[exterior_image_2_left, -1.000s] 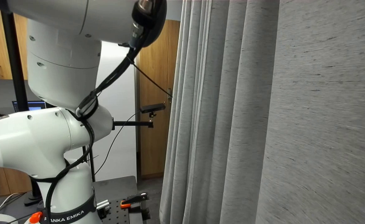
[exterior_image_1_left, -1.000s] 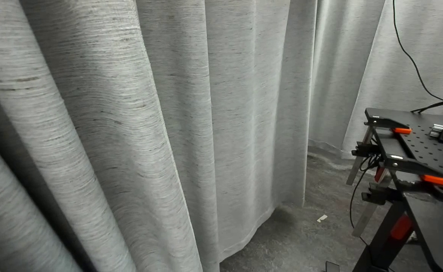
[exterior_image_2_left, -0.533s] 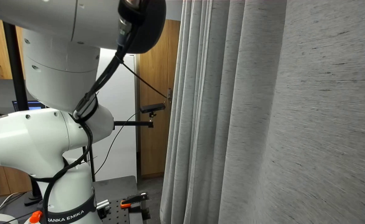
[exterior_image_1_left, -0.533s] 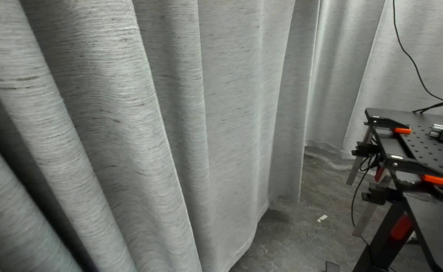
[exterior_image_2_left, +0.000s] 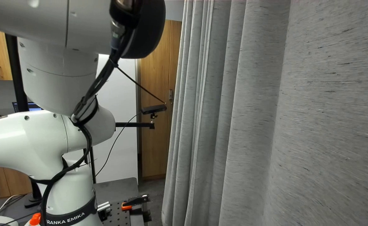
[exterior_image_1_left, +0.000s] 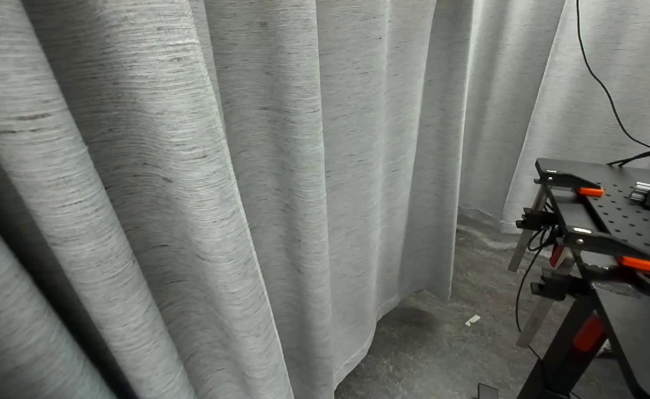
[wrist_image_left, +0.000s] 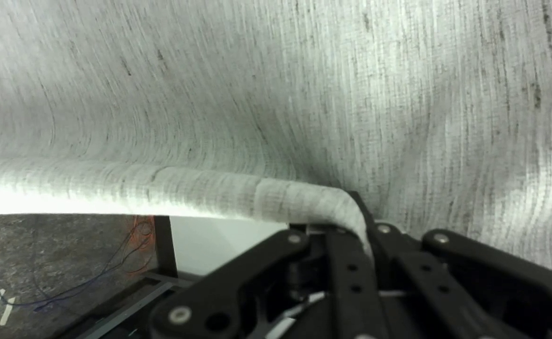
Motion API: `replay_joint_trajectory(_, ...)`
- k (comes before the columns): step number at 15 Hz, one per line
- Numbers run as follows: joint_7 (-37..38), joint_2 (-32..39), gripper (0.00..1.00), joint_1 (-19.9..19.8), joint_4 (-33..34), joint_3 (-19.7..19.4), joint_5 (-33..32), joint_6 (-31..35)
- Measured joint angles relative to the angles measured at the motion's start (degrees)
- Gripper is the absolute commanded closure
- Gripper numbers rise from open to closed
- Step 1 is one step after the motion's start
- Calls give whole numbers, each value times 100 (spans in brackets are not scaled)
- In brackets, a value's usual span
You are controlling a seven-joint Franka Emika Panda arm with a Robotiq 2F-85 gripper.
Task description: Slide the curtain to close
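Closest to us, in the wrist view, the gripper [wrist_image_left: 361,230] is clenched on the curtain [wrist_image_left: 257,94]: its jaws stand close together, and the folded, brightly lit border of the cloth bends down between them. We see the light grey weave, flecked with dark slubs, spread broadly beyond the grip.

In both exterior views the curtain hangs in deep upright folds. In an exterior view the curtain [exterior_image_1_left: 269,194] fills the near left and runs on past the middle; its hem shows over the grey floor [exterior_image_1_left: 413,360], and we cannot tell whether the cloth touches down. On that floor, near the far end of the hem, lies a small pale scrap [exterior_image_1_left: 472,320]. Right of the scrap stands a dark table [exterior_image_1_left: 638,321] bearing a perforated plate [exterior_image_1_left: 629,221], with two clamps [exterior_image_1_left: 607,245] tipped in orange. Farther off on the right we see a pale drape [exterior_image_1_left: 635,66].

In an exterior view the curtain [exterior_image_2_left: 253,125] stands on the right, with the white arm [exterior_image_2_left: 30,141] on the left and a black cable bundle [exterior_image_2_left: 101,78] running along it. Beyond the arm we find a camera [exterior_image_2_left: 154,109] on a bracket [exterior_image_2_left: 135,125] and, farther back, a white panel [exterior_image_2_left: 121,94] and a wooden door [exterior_image_2_left: 155,131], partly hidden by the curtain.
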Motion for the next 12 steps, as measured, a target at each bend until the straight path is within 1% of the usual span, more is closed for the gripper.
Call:
replay_joint_trajectory(7, 0, 0, 100, 152, -61, 31, -87, 3)
replay_joint_trajectory(12, 0, 2, 100, 131, -66, 27, -34, 20)
